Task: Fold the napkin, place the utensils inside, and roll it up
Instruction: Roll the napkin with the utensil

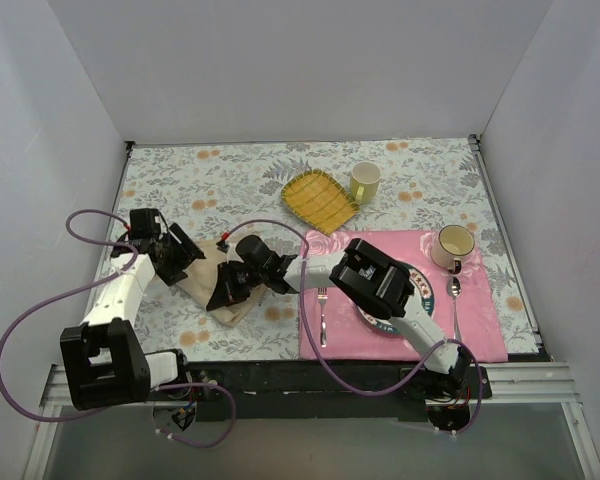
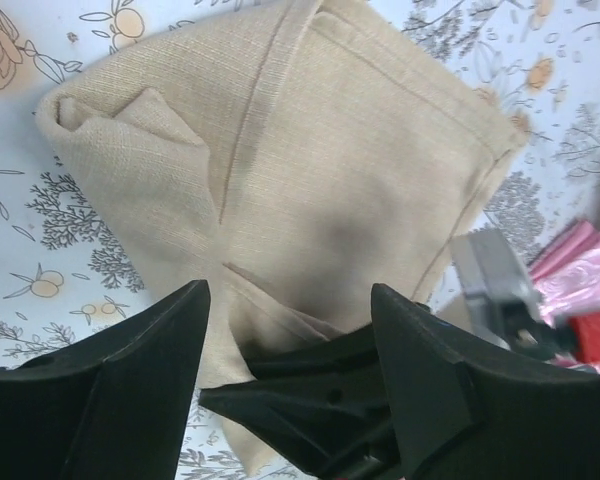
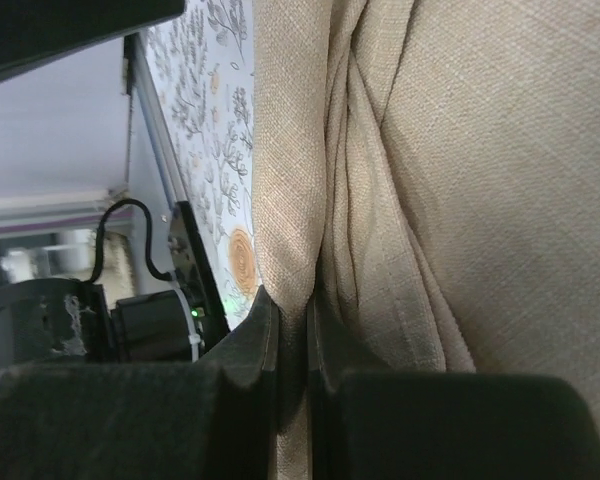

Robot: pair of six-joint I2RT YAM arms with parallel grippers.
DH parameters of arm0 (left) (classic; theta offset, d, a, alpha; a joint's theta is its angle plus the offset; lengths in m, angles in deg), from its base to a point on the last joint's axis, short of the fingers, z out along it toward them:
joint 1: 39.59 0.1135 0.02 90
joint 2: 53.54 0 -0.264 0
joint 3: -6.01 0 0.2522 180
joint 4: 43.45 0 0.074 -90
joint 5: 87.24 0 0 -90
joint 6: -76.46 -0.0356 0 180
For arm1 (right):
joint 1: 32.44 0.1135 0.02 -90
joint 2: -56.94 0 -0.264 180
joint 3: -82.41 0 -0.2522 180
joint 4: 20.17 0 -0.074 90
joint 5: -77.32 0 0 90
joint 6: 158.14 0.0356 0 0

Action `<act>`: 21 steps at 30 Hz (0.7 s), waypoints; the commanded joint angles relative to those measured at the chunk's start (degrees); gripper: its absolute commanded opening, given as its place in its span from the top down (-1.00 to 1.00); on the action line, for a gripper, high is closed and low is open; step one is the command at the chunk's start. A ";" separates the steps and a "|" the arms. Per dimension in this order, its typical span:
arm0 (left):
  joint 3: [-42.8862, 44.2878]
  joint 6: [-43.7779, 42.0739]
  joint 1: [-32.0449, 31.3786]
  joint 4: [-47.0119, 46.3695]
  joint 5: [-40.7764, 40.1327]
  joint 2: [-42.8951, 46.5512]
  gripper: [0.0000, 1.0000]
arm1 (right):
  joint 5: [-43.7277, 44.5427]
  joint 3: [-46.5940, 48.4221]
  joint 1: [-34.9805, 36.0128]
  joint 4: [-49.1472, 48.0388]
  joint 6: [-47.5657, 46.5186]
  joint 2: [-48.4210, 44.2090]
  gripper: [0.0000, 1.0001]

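The beige napkin [image 1: 198, 285] lies bunched into a folded wedge on the flowered table, left of the pink mat. My right gripper [image 1: 226, 294] is shut on a fold at the napkin's [image 3: 460, 180] near edge, and the cloth runs up between its fingertips [image 3: 292, 318]. My left gripper [image 1: 185, 258] hovers over the napkin [image 2: 330, 170] with its jaws wide open and holds nothing. The right gripper's black fingers [image 2: 310, 400] show between them. Of the utensils, a fork [image 1: 322, 303] and a spoon [image 1: 455, 300] lie on the pink mat [image 1: 480, 320].
A plate [image 1: 418, 290] sits on the mat, partly under the right arm. A cup [image 1: 453, 246] stands at the mat's far right corner. Another cup [image 1: 365, 181] and a yellow checked cloth [image 1: 320, 200] lie further back. White walls close in the table.
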 commanded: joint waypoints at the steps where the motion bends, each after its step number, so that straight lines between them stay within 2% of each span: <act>1: -1.64 2.83 -0.17 -0.34 2.38 3.78 -0.26 | -4.34 -3.35 0.74 -7.53 12.48 3.70 0.97; 5: -2.87 5.20 0.01 -3.68 6.24 1.08 -0.12 | -2.94 -8.17 0.30 -15.25 17.92 3.18 0.97; 11: -4.97 7.23 -0.08 -8.34 6.35 -5.35 0.00 | -2.67 -10.30 -0.05 -18.17 18.38 2.74 0.97; 16: -7.79 7.84 2.11 -11.68 1.95 -8.34 0.01 | -2.76 -11.27 -0.49 -16.95 13.90 1.42 0.96; 21: -9.02 7.76 3.78 -14.66 0.19 -11.85 0.03 | -3.37 -8.55 -0.76 -8.35 3.90 -1.21 0.69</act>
